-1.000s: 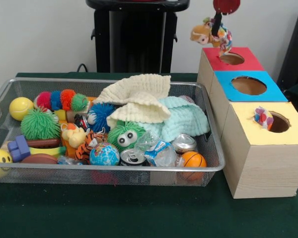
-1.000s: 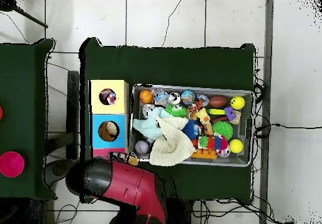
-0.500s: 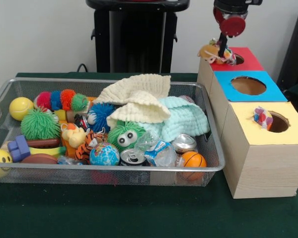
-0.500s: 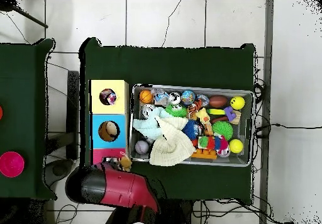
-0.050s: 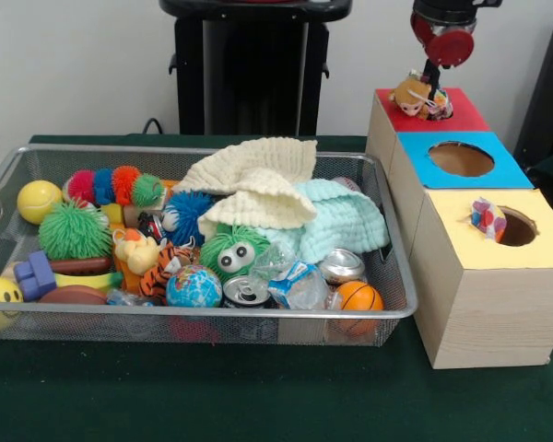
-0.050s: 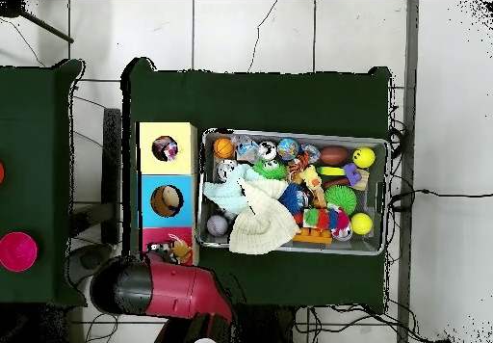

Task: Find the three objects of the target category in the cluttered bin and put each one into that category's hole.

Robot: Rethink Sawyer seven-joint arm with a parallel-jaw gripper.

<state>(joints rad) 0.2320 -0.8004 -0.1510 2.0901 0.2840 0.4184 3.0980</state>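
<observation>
A small plush toy (image 5: 415, 95) with an orange-yellow head and patterned body hangs at the hole of the red-topped box (image 5: 464, 117), touching its top. My gripper (image 5: 430, 81) comes down from the upper right and is shut on the plush toy. In the overhead view the toy (image 6: 179, 251) shows beside the red arm (image 6: 164, 287), at the red box (image 6: 154, 234); the gripper itself is hidden under the arm. The wire bin (image 5: 212, 313) holds balls, cans, plush animals and two knitted cloths (image 5: 258, 189).
A blue-topped box (image 5: 502, 173) and a yellow-topped box (image 5: 461, 241) stand in a row with the red one, right of the bin. A small colourful ball (image 5: 488, 219) sits in the yellow hole. A black stand (image 5: 253, 64) rises behind the bin.
The gripper carried the plush toy down from above the red box and then slightly right, so the toy now rests at the red hole. The bin's contents have not moved.
</observation>
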